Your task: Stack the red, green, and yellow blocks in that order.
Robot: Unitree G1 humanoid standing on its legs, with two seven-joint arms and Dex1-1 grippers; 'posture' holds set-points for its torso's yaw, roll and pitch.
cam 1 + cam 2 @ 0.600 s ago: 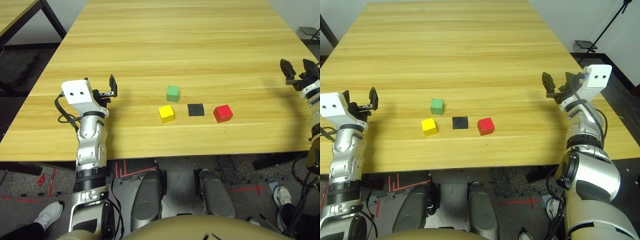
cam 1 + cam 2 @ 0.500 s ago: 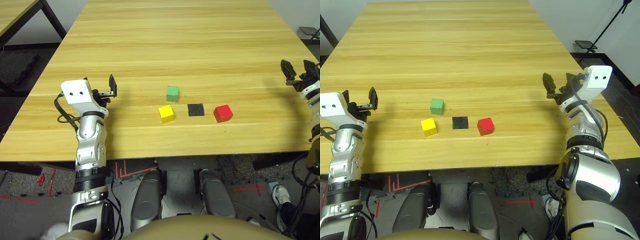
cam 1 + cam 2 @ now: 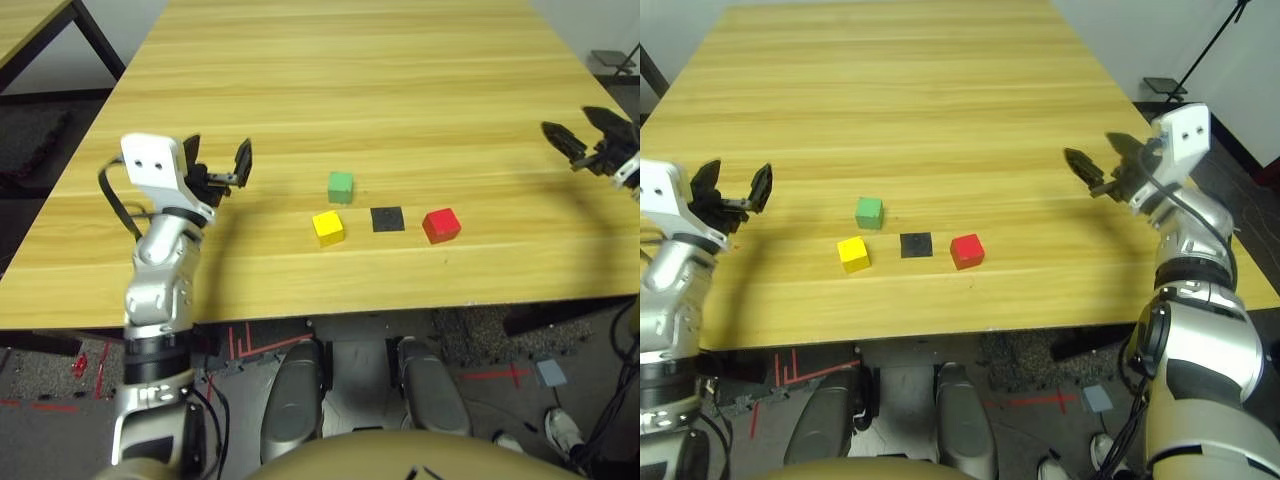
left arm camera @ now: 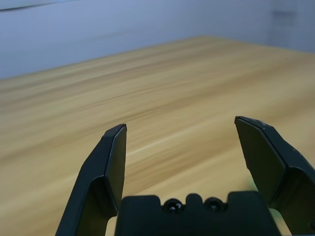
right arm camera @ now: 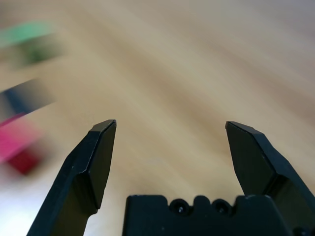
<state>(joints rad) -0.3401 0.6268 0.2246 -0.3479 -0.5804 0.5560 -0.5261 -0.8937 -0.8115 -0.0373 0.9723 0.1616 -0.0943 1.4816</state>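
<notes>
Three small cubes sit apart near the table's front edge. The red block (image 3: 441,225) is at the right, the yellow block (image 3: 328,228) at the left, and the green block (image 3: 341,186) just behind the yellow one. My left gripper (image 3: 218,165) hovers open to the left of the blocks, with nothing between its fingers (image 4: 110,157). My right gripper (image 3: 1102,160) hangs open over the table to the right of the red block. The right wrist view shows blurred red (image 5: 17,145) and green (image 5: 27,37) blocks off to one side of the empty open fingers (image 5: 96,157).
A flat black square pad (image 3: 387,218) lies between the yellow and red blocks. The wooden table (image 3: 350,80) stretches bare behind the blocks. Its front edge runs close below them. Another table (image 3: 30,30) stands at the far left.
Both arms have swung inward: the left gripper moved right toward the blocks, and the right gripper moved left over the table. The blocks have not moved; the camera shifted slightly.
</notes>
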